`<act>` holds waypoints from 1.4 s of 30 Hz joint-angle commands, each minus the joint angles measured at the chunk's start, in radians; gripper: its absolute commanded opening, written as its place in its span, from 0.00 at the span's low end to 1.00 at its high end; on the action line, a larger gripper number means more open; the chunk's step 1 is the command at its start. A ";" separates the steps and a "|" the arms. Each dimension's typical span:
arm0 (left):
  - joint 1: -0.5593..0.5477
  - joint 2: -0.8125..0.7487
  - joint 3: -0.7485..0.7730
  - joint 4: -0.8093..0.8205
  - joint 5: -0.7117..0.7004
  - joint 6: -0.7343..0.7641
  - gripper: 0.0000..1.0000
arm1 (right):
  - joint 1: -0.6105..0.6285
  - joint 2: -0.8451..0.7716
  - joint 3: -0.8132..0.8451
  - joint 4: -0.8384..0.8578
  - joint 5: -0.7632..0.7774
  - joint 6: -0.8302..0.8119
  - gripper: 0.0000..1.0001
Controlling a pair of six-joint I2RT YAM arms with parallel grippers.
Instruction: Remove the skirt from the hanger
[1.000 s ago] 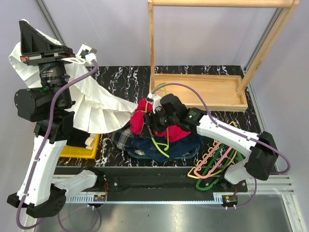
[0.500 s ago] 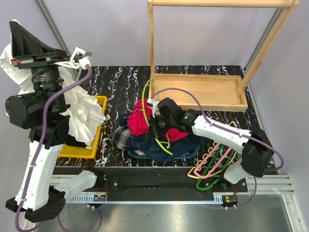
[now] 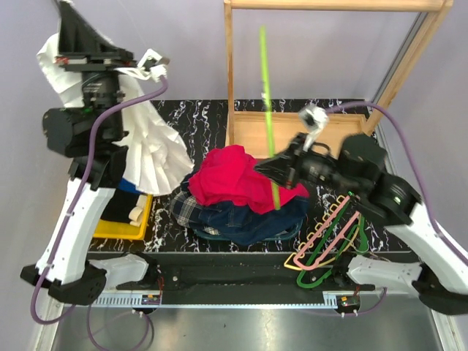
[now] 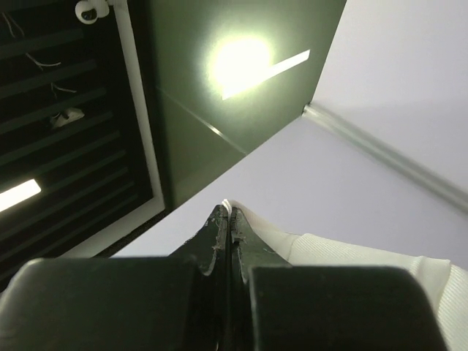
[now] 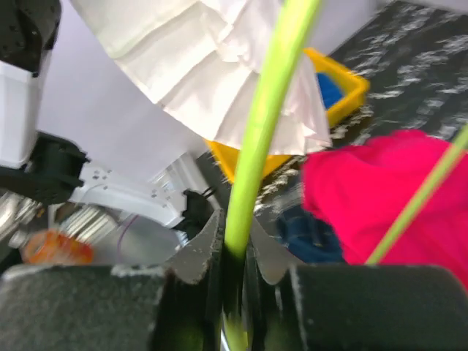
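Observation:
A tartan garment (image 3: 186, 208) lies at the left edge of the clothes heap, mostly under a navy denim garment (image 3: 248, 219) and a red garment (image 3: 234, 179). The skirt's hanger is in plain view. My right gripper (image 3: 274, 167) (image 5: 235, 227) is raised over the heap and shut on this green hanger (image 3: 265, 73) (image 5: 274, 95), whose rod stands nearly upright. High at the far left, my left gripper (image 3: 67, 9) (image 4: 229, 216) is shut on the skirt, a white pleated cloth (image 3: 150, 150) (image 4: 329, 248) that hangs clear of the table.
A yellow bin (image 3: 121, 228) sits at the left front, partly behind the white cloth. A wooden rack with a tray base (image 3: 300, 135) stands at the back right. Pink and green hangers (image 3: 329, 241) lie heaped at the right front.
My right gripper closed on the green hanger and rose from the heap, swinging the hanger upright. My left arm shifted right, still holding the white cloth high.

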 commanded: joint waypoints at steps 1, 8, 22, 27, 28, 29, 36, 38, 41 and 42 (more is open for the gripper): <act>-0.099 0.102 0.146 0.131 0.089 -0.083 0.00 | 0.007 -0.183 -0.147 -0.134 0.468 0.032 0.08; -0.358 0.230 0.178 0.136 0.091 -0.313 0.00 | 0.005 -0.676 -0.442 -0.381 1.092 0.572 0.00; -0.541 0.046 -0.552 -0.207 -0.132 -1.112 0.00 | 0.005 -0.500 -0.548 -0.852 1.157 1.206 0.00; -0.622 0.032 -0.611 -0.589 -0.071 -1.396 0.00 | 0.007 -0.469 -0.701 -0.754 1.023 1.237 0.00; -0.645 0.024 -0.625 -0.625 -0.051 -1.423 0.00 | 0.005 -0.463 -0.720 -0.694 1.002 1.222 0.00; -0.651 0.018 -0.669 -0.649 -0.043 -1.466 0.00 | 0.005 -0.457 -0.737 -0.669 0.985 1.217 0.00; -0.660 -0.048 -0.827 -0.789 0.087 -1.618 0.00 | 0.002 -0.363 -0.817 -0.497 0.916 1.134 0.00; -0.671 -0.059 -0.834 -0.826 0.141 -1.691 0.00 | -0.013 -0.353 -0.829 -0.453 0.916 1.111 0.00; -0.674 -0.109 -0.840 -0.892 0.267 -1.695 0.00 | -0.088 -0.363 -0.861 -0.396 0.867 1.062 0.00; -0.689 -0.118 -0.832 -0.918 0.267 -1.693 0.00 | -0.119 -0.368 -0.879 -0.375 0.849 1.009 0.00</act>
